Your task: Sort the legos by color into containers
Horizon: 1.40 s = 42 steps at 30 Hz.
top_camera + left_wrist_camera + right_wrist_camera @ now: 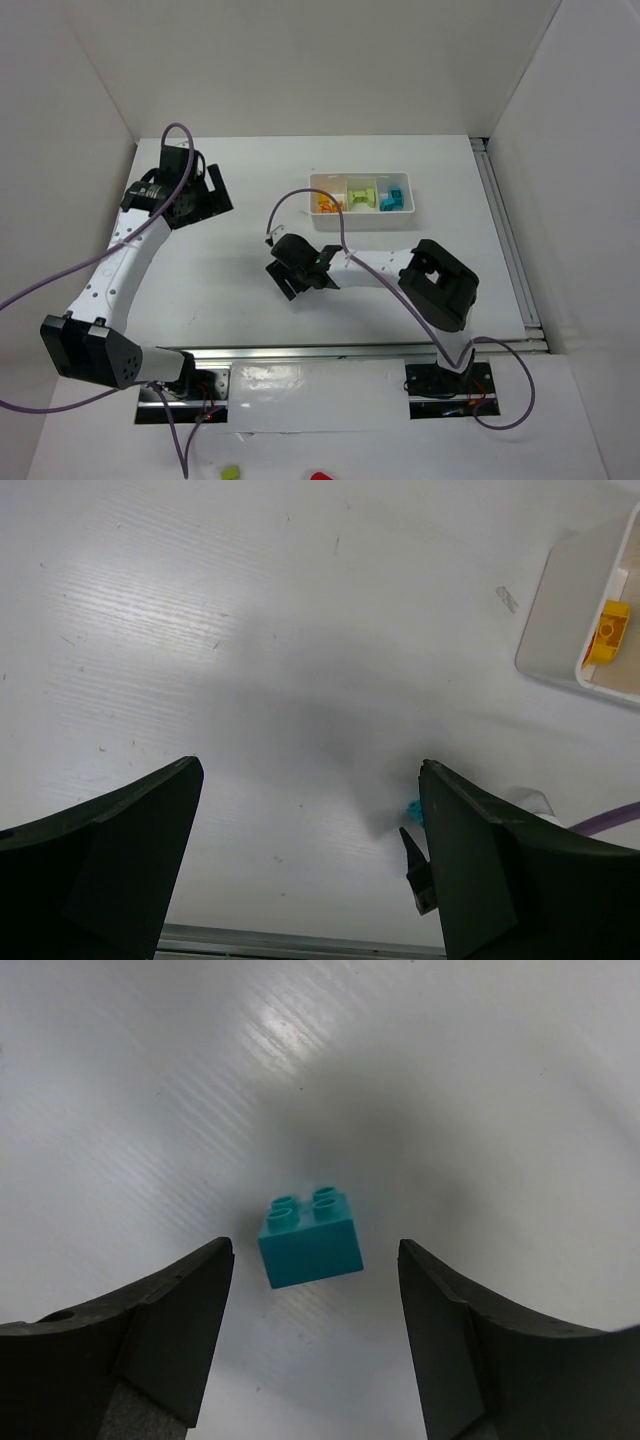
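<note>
Right wrist view is showing a cyan brick [310, 1240] lying on its side on the white table [420, 1080]. It is lying between the right jaws, which are standing open with a gap on either side of it and gripping nothing. In the top external view that arm is reaching over the table's middle, near the white tray [362, 222], and hiding the brick. The tray is holding orange bricks [326, 204] in its left compartment, lime green bricks [362, 195] in the middle one and cyan bricks [395, 196] in the right one. The left jaws are hanging wide open and empty over bare table, well apart to the tray's left.
</note>
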Tool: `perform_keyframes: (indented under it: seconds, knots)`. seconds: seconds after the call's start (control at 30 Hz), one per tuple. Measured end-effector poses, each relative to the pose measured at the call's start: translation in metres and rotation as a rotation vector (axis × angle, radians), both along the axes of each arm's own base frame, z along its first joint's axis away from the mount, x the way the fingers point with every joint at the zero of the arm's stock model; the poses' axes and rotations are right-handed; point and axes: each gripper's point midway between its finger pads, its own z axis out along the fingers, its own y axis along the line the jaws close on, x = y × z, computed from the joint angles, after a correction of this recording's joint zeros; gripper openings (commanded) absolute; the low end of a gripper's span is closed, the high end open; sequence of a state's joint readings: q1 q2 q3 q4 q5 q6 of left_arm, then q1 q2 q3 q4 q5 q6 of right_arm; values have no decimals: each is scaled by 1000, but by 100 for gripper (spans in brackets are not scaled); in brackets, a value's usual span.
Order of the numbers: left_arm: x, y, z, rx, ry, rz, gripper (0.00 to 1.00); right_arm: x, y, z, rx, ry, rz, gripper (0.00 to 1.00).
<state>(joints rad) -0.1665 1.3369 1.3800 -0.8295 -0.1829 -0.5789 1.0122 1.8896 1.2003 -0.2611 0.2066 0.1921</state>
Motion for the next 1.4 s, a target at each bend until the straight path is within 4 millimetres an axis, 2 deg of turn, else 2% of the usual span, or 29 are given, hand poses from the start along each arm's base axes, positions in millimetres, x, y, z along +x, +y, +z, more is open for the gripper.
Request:
perform_keyframes:
  seconds: [0.07,0.13,0.2,0.33,0.4,0.5,0.6,0.7,0.77,0.83,0.9,0.97,1.03,1.17,1.23,1.4]
  knots:
    - [0,-1,0,-5,1,-4,99,3,-2,-5,-12,2,-5,67]
    - [0,-2,0,-9,2,-9,99,4,-2,-9,-21,3,-5,56]
    - [0,-3,0,-12,2,-13,99,7,-1,-9,-16,-4,-8,51]
    - [0,-4,0,-16,3,-19,99,12,-4,-3,-18,-32,-27,51]
    - [-1,-5,0,-18,3,-21,99,17,-6,8,-11,-58,-44,51]
    - [-1,-5,0,-19,3,-22,99,33,-16,39,29,-114,-94,51]
    - [-1,-5,0,-21,3,-24,99,63,-43,77,82,-178,-199,51]
    - [0,-6,0,-22,1,-26,99,103,-89,110,132,-232,-348,50]
    - [1,-7,0,-25,0,-32,99,124,-120,120,147,-251,-440,52]
    - [2,-8,-1,-27,0,-36,99,134,-136,121,151,-249,-479,58]
    - [3,-8,-1,-25,-2,-42,99,129,-130,118,158,-226,-453,73]
    - [3,-8,0,-21,-3,-49,99,115,-108,114,167,-200,-372,83]
    - [4,-9,0,-22,-6,-52,99,92,-76,108,173,-170,-271,90]
    - [4,-9,0,-22,-7,-53,99,47,-27,78,151,-87,-107,95]
    - [4,-8,0,-22,-6,-52,99,39,-22,63,125,-55,-84,95]
    - [4,-6,0,-21,-7,-48,99,40,-26,34,70,-15,-90,90]
